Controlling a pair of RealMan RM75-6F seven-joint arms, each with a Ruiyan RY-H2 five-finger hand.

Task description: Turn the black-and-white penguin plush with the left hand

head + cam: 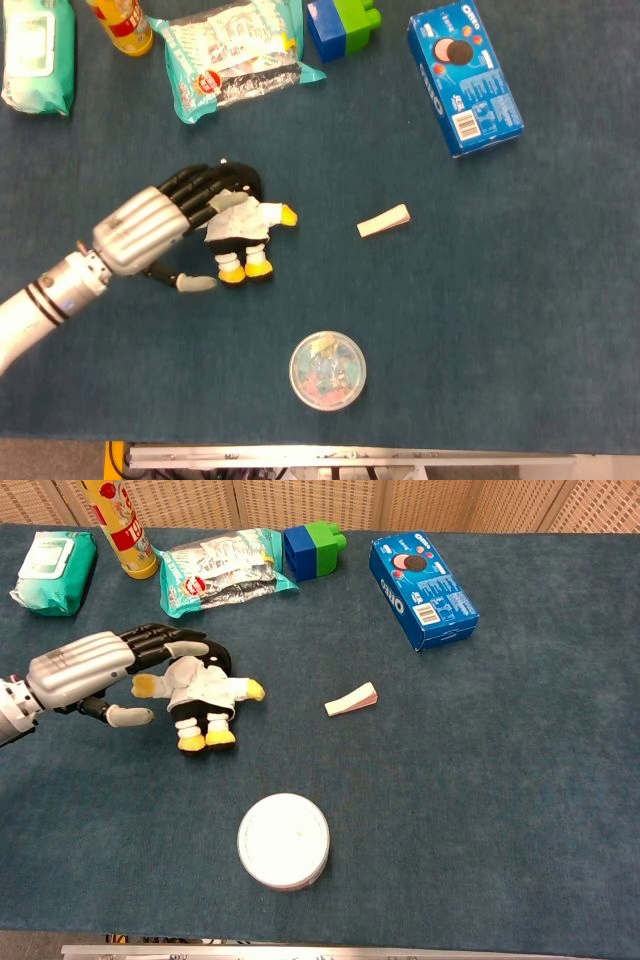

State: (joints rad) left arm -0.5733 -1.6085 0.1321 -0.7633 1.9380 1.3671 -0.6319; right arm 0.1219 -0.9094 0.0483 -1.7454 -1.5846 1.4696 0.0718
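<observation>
My left hand (160,228) is spread wide over the penguin plush (243,228), fingers apart above its head and one wing, thumb out by its feet; I can't tell whether anything touches, and nothing is gripped. The plush lies on its back on the blue cloth. Right of it sits a pale wedge (383,221), below it a round lidded tub (327,371)

Colours noted on dark blue tabletop (520,300).
Penguin plush (243,228): black head, white body, yellow feet and flippers. Left hand (150,228): silver back, black fingers (196,188). Oreo box (463,78): blue.
</observation>
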